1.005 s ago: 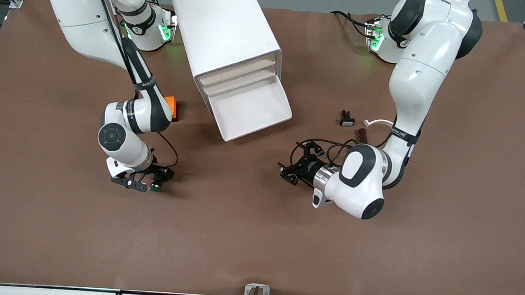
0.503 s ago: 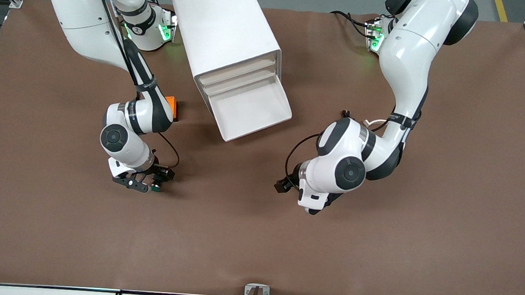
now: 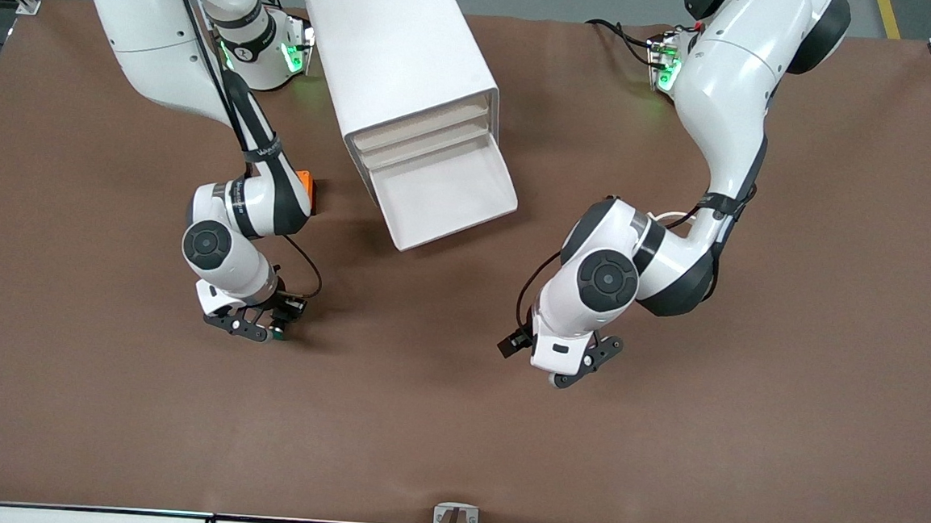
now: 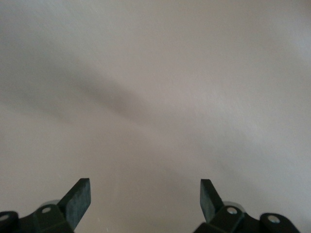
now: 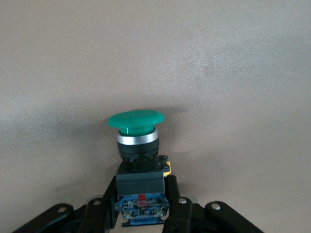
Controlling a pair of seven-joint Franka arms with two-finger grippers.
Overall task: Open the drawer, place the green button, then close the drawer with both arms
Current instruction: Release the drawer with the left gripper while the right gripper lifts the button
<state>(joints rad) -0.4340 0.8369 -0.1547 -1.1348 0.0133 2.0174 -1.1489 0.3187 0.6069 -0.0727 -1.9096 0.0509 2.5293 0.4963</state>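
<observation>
While the left gripper (image 4: 145, 196) is idling with fingers spread, the right gripper (image 5: 141, 206) is clenching the button (image 5: 137, 155) by its rigid, seemingly light body above the desk (image 3: 456, 423).

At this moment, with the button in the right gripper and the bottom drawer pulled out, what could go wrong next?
The right gripper pinches the button only at its base, cap sticking out, so it could tilt or slip in transit. The drawer is shallow and angled, so a release near its rim may drop the button on the table. The left gripper, fingers open, hangs over bare table near the drawer front and might cross the right arm's path.
</observation>
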